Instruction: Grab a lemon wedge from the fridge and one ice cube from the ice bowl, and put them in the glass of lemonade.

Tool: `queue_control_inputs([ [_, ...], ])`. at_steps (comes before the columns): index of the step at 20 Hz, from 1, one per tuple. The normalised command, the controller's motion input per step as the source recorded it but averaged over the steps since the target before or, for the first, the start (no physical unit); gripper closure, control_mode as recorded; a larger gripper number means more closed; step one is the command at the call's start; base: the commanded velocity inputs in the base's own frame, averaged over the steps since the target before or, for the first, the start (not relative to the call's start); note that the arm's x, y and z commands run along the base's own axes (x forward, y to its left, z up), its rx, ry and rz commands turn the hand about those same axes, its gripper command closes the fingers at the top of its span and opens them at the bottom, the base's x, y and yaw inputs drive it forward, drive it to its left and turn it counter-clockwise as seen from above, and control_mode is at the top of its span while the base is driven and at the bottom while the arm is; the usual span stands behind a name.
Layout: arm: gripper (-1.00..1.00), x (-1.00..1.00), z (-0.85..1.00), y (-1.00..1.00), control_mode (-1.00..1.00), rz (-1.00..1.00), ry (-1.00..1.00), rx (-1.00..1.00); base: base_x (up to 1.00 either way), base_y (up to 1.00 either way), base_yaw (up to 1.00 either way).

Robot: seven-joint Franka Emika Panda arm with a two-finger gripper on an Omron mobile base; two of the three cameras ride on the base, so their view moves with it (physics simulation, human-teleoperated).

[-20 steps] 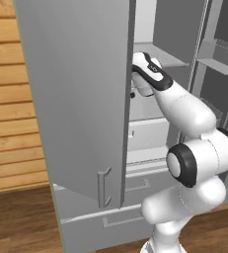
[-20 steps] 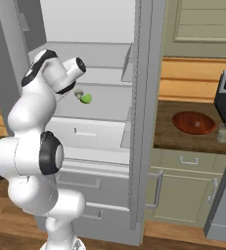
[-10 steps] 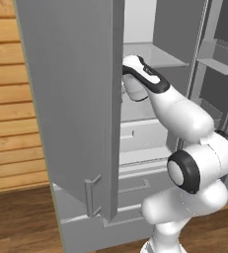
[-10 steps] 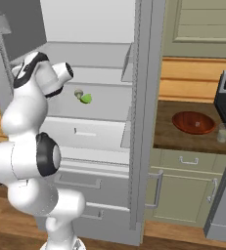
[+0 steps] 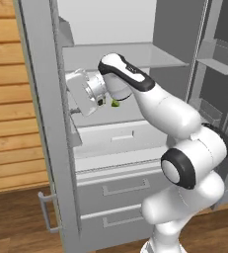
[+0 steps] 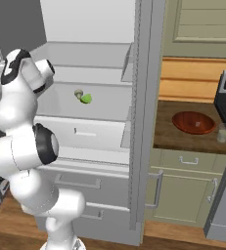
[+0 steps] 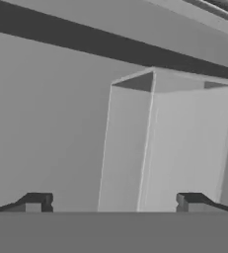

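Swung further left since a second ago, the arm's hand now sits against the inner face of the left fridge door; that door stands wider open than before.
Item: gripper (image 7: 113, 202), jaws spread wide with nothing between them, tips facing a pale door bin (image 7: 170, 143). Item: lemon wedge (image 6: 86, 98), small, green-yellow, lying on a middle shelf inside the fridge (image 6: 95, 58), just beside a small greyish object (image 6: 78, 93). Item: ice bowl (image 6: 193, 122), reddish-brown, on the wooden counter (image 6: 166, 139) right of the fridge. Item: glass of lemonade (image 6: 223, 132), near the bowl's right side.
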Motion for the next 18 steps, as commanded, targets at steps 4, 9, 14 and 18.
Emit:
queue_control_inputs([
  [4, -1.0, -0.2, 0.0, 1.0, -1.0, 0.1, 0.0, 0.0, 0.0, 0.0, 0.0],
  [9, -1.0, -0.31, 0.0, 0.58, -1.0, 0.03, -0.03, -0.03, 0.0, 0.0, 0.0],
  [14, -1.0, -0.64, 0.42, -0.58, -1.0, 0.0, -0.22, -0.02, 0.0, 0.0, 0.0],
  [18, -1.0, -0.46, 0.66, -1.0, -1.0, 0.0, -0.3, -0.03, 0.0, 0.0, 0.0],
])
